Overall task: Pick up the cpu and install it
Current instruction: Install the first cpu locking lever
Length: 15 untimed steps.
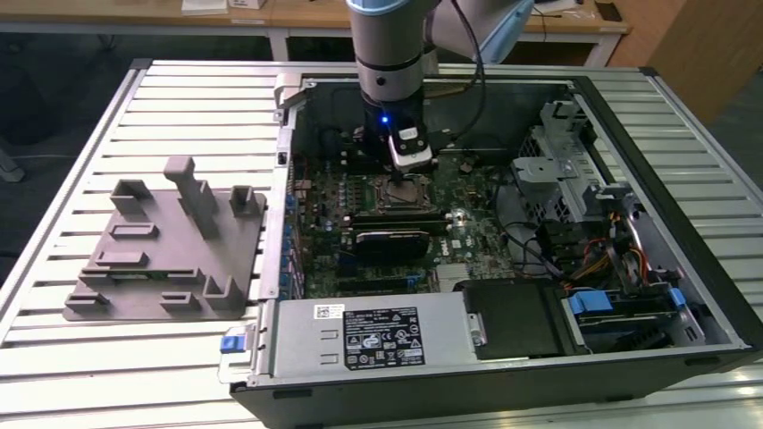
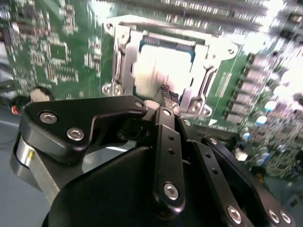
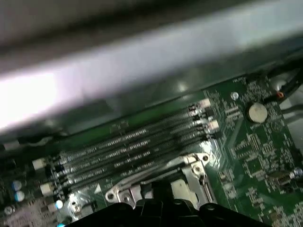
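The cpu [image 2: 163, 64], a flat square with a shiny silver top, lies in the metal socket frame [image 2: 120, 61] on the green motherboard [image 1: 477, 237]. The black gripper [image 2: 165, 94] hovers just above it, fingertips pressed together, pinching nothing.

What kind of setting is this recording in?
Probably a lab or workshop bench for computer assembly: an open PC case lies on a slatted metal table, with a grey plastic tray beside it.

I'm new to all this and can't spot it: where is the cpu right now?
The cpu lies in the socket frame on the motherboard, inside the open computer case, just below the end effector, as the second wrist view shows.
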Available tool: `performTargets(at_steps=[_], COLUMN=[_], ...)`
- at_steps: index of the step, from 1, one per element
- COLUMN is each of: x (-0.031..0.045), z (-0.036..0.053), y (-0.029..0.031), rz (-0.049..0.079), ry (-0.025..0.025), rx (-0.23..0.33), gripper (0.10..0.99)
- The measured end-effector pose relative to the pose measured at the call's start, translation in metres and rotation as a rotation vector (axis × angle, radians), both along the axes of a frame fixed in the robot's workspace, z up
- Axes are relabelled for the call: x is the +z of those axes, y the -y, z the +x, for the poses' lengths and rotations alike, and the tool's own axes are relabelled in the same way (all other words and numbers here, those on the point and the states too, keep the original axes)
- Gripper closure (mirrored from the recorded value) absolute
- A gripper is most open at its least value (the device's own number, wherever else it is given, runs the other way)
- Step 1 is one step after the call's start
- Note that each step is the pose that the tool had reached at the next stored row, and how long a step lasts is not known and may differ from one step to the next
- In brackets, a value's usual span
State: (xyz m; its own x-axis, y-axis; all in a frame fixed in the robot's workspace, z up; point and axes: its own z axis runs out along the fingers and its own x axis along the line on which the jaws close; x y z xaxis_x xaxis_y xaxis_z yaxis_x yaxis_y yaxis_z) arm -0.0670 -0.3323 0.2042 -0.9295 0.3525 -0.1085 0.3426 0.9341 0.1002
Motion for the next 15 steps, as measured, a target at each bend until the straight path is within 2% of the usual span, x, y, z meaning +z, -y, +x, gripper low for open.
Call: performTargets(at_steps=[4,6,11,15], x=[0.0000,-0.0001,0.0000,0.0000], z=[0.0000,0.0000,0.0001,0.0006], y=[0.0082,0.0099,0.0100,0.0099], rz=[-0.016,-0.025,-0.026,-0.026], ry=[-0.0002,-0.0005,-0.0007,-0.0008], rx=[0.000,0.000,0.001,0.032], gripper=[0.980,0.980,0.980,0.980])
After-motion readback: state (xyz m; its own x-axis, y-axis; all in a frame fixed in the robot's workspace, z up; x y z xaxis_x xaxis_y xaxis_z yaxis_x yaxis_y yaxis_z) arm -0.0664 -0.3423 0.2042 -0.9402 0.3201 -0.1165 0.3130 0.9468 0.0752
